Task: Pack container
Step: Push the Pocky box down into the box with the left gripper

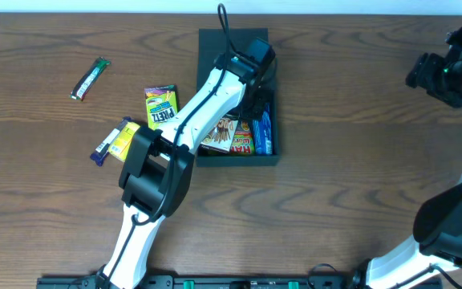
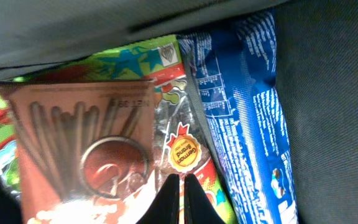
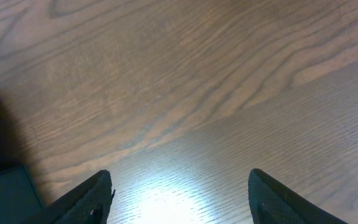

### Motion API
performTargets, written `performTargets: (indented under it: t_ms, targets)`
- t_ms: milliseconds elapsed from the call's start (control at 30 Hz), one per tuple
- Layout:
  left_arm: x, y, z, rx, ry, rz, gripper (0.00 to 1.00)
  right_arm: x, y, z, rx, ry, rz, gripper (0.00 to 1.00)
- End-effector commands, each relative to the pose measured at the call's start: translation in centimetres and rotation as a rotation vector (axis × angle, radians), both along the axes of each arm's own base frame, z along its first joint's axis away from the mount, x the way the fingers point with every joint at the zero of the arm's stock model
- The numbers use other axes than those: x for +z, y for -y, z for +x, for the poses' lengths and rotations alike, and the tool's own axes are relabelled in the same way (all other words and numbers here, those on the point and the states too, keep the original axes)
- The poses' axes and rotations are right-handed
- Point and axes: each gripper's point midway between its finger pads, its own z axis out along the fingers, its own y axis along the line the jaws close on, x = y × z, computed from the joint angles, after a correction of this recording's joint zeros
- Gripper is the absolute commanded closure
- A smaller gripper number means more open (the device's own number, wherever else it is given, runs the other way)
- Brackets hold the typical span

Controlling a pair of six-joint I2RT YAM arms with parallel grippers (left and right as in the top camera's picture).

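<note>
Pinched-shut fingertips of my left gripper (image 2: 180,188), holding nothing, hover inside the dark teal matte square container (image 1: 212,46) mid-table; loose yellow-green snack packet (image 1: 160,105) lies just left of it, nearer this arm; right gripper (image 3: 179,190) gapes empty.

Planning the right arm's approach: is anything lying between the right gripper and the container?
Nothing visible: only bare tabletop lies between the right gripper and the container.
</note>
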Motion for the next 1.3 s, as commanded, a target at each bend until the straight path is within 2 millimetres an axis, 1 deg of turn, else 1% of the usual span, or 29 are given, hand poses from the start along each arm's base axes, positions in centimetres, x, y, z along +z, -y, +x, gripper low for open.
performTargets:
  t_ms: [0,167,233,300,533,633,700,800,900,933,1000,1200,1267]
  targets:
    - [0.1,0.0,-0.3,-0.028,0.001,-0.006,0.94,0.1,0.2,0.0,0.006,0.004,0.001,0.30]
    - [-0.5,-0.4,0.0,-0.010,0.012,0.019,0.94,0.1,0.2,0.0,0.006,0.003,0.001,0.30]
    - [-0.6,-1.5,0.7,0.052,0.045,0.073,0.94,0.0,0.1,-0.1,0.006,0.000,0.003,0.30]
    - [-0.5,-2.1,1.1,0.098,0.065,0.103,0.94,0.0,0.1,-0.1,0.006,-0.001,0.003,0.30]
    - [-0.5,-0.7,0.4,0.083,0.020,0.030,0.94,0.0,0.1,-0.1,0.006,0.000,0.002,0.30]
    - [-0.5,-1.3,0.8,0.099,0.044,0.065,0.94,0.0,0.1,-0.1,0.006,0.000,0.002,0.30]
    - [-0.5,-1.8,1.2,0.140,0.065,0.087,0.94,0.0,0.1,-0.1,0.006,0.000,0.002,0.30]
    - [-0.4,-0.8,1.1,0.129,0.050,0.033,0.94,0.0,0.2,-0.1,0.006,0.000,0.002,0.30]
    - [-0.3,1.0,0.1,0.059,0.002,-0.050,0.94,0.0,0.2,-0.1,0.007,0.000,0.002,0.29]
    - [-0.3,1.2,0.0,0.043,0.000,-0.053,0.94,0.0,0.2,-0.1,0.006,0.001,0.002,0.29]
    - [-0.5,0.7,0.2,0.040,0.031,-0.005,0.94,0.0,0.2,0.0,0.006,0.002,0.001,0.29]
    - [-2.3,-0.9,0.5,0.056,0.058,0.086,0.94,0.1,0.2,0.1,0.007,0.008,-0.001,0.28]
    - [-2.6,-1.8,0.8,0.075,0.076,0.131,0.94,0.1,0.2,0.1,0.007,0.006,0.000,0.28]
